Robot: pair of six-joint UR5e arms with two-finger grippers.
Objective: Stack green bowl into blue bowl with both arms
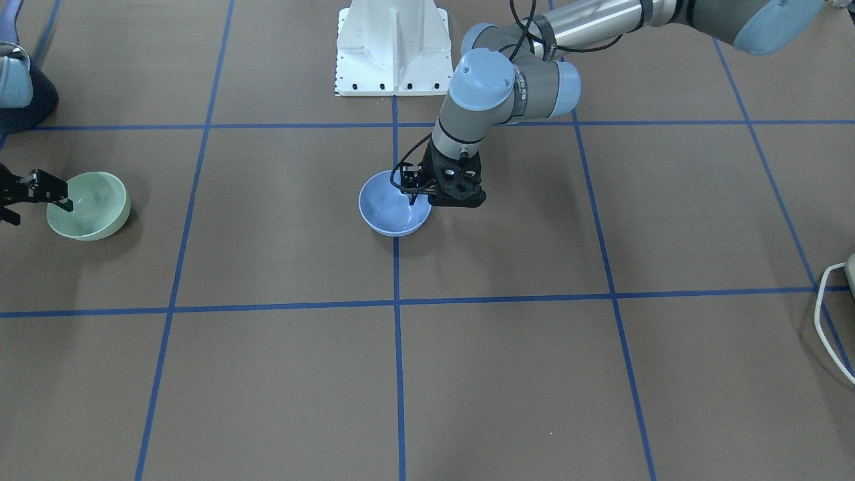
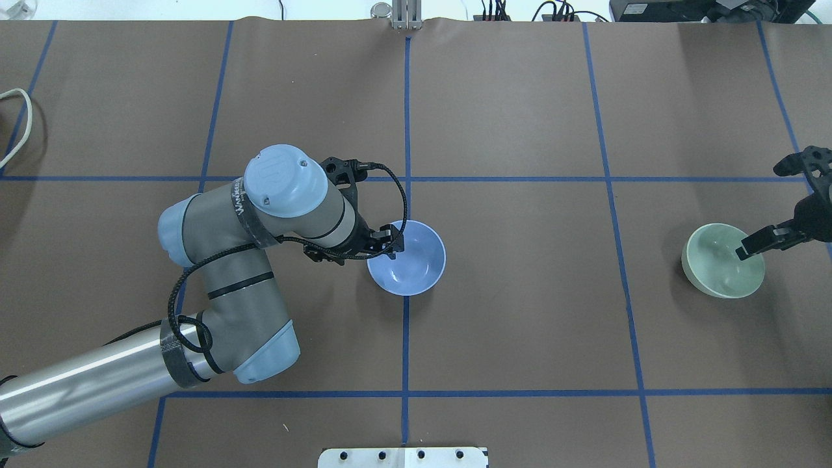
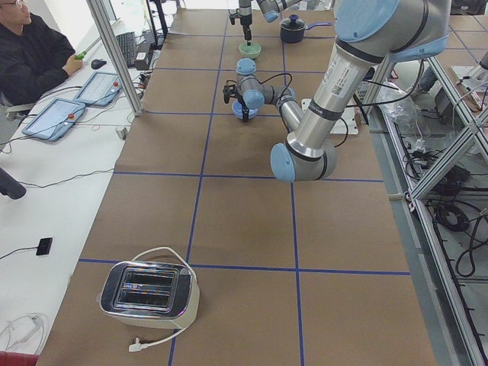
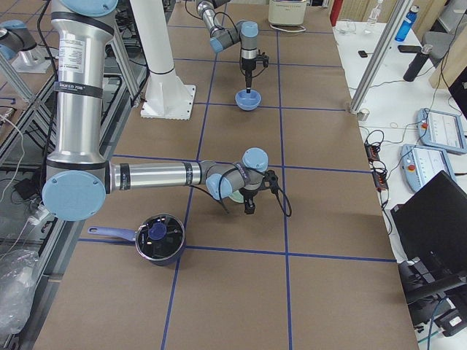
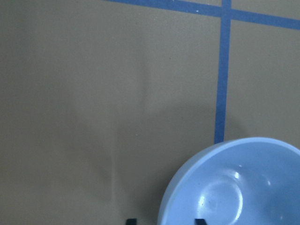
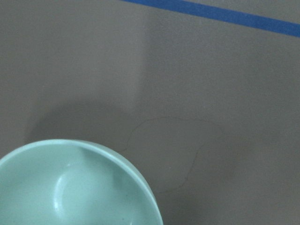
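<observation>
The blue bowl (image 2: 411,260) stands upright near the table's middle, on a blue tape line. My left gripper (image 2: 392,240) is open at its rim on the robot's left side. In the left wrist view its fingertips (image 5: 200,221) stand either side of the blue bowl's rim (image 5: 187,168). The green bowl (image 2: 718,263) stands far off on the robot's right. My right gripper (image 1: 33,206) is open astride its rim, one finger (image 2: 754,246) over the inside, the other outside. The right wrist view shows the green bowl (image 6: 70,187) and no fingers.
The white pedestal base (image 1: 394,50) stands behind the blue bowl. A black pot (image 4: 160,237) sits at the robot's right end, a toaster (image 3: 149,293) at its left end. A white cable (image 1: 828,314) lies near that edge. An operator (image 3: 30,53) sits beside the table.
</observation>
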